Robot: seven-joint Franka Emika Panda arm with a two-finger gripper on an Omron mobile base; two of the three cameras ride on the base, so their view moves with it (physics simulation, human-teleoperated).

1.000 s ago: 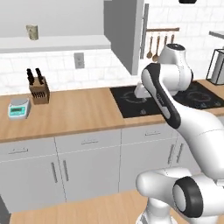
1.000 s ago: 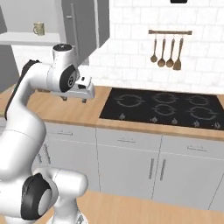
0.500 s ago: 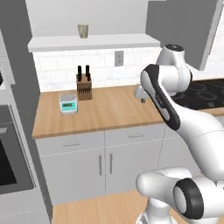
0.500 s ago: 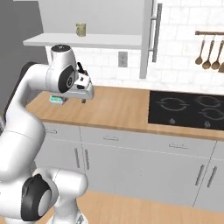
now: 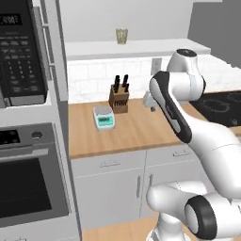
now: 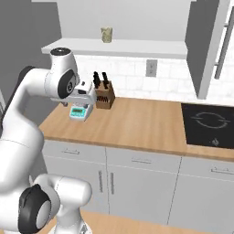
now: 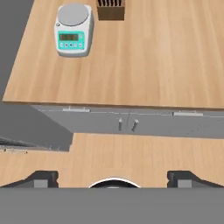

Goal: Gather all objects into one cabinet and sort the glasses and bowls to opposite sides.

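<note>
A beige speckled tumbler (image 5: 121, 36) (image 6: 106, 34) stands alone on the thick white floor slab of the open wall cabinet (image 5: 141, 47) (image 6: 123, 47), above the counter. My gripper (image 5: 149, 100) (image 6: 85, 93) (image 7: 113, 179) hangs over the floor in front of the wooden counter, well below the cabinet and to the right of the knife block. It points down at the counter's front edge. Its fingertips (image 7: 42, 178) stand wide apart, open, with nothing between them. The red cup, blue mug and dark bowl are out of view.
A wooden knife block (image 5: 119, 97) (image 6: 103, 94) (image 7: 110, 9) and a white kitchen scale (image 5: 104, 117) (image 6: 78, 111) (image 7: 73, 29) sit at the counter's left end. The tall unit with black oven (image 5: 26, 183) stands left. A black cooktop (image 6: 208, 123) (image 5: 221, 106) lies right.
The base has driven left, so the whole scene slid right: the oven unit came into view and the cooktop moved to the edge. The arm's pose looks unchanged.
</note>
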